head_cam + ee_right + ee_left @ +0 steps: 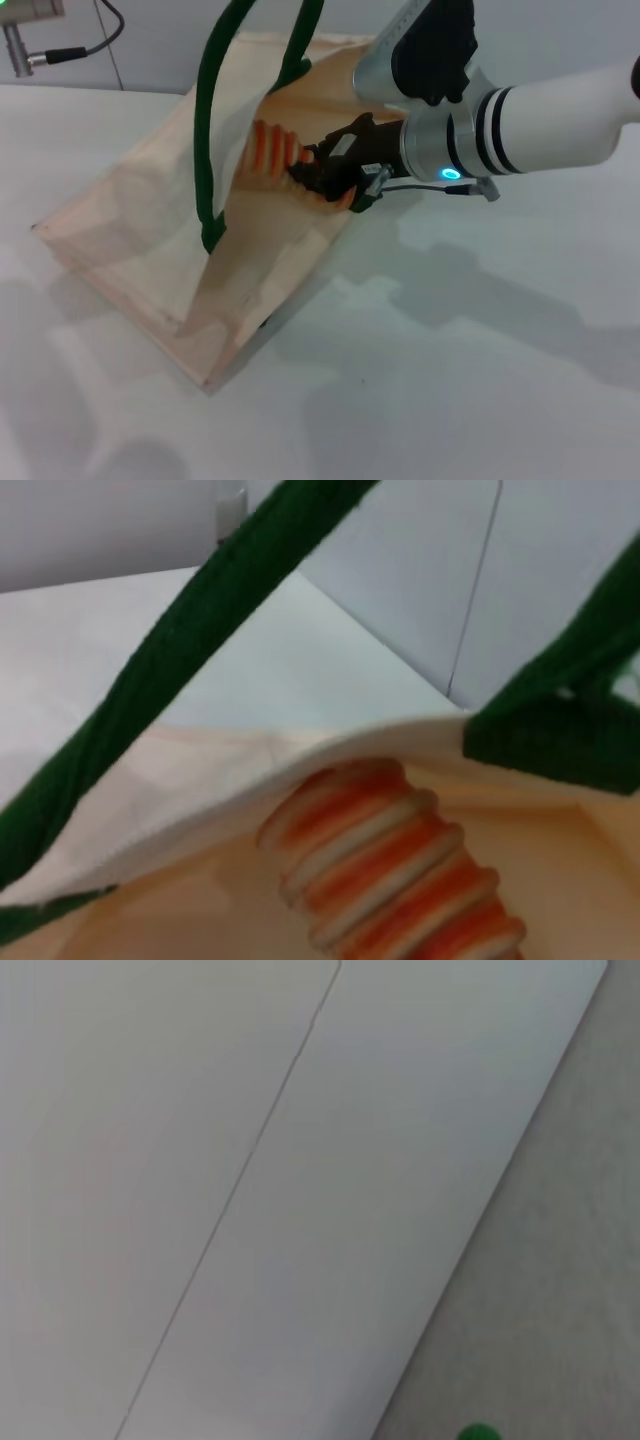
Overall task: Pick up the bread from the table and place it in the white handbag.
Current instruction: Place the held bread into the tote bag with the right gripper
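The white handbag (140, 235) lies tilted on the table (460, 390) with its mouth raised and open. Its dark green handles (207, 130) run up out of the top of the head view. My right gripper (315, 178) is at the bag's mouth, shut on the bread (270, 150), whose striped end is inside the opening. In the right wrist view the bread (390, 865) sits just past the bag's rim (300, 750), between the green handles (190, 640). My left gripper is out of view; its wrist view shows only wall panels and a green speck (478, 1432).
Part of my left arm, with a black cable (30, 40), shows at the top left, above the table. A pale wall runs behind the bag. Bare tabletop lies in front and to the right.
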### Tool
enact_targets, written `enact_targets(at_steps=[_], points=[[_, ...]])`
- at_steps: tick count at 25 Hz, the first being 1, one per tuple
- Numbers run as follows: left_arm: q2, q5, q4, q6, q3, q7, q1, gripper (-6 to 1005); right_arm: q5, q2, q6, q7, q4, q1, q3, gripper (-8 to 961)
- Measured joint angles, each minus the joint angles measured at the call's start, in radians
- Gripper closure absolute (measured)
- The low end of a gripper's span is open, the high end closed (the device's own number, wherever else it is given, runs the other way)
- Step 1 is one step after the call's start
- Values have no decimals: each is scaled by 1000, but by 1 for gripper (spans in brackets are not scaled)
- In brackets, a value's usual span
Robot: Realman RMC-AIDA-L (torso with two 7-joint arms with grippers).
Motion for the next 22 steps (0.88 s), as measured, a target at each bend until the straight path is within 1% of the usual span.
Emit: enact_targets(at_steps=[12,18,20,22], points=[[-2,2,0,-9,0,-2,6,879,17,-3,-2,-7,0,6,-16,713],[-2,-1,0,-11,0,-2,8,880,18,-3,-4,-8,1,8,-16,516],[-2,-1,0,-11,0,-3,8,880,18,-4,-5,-8,1,8,-15,259],[-2,-1,0,-11,0,-3,9,879,18,-6,-8,-8,3,7,-15,191]])
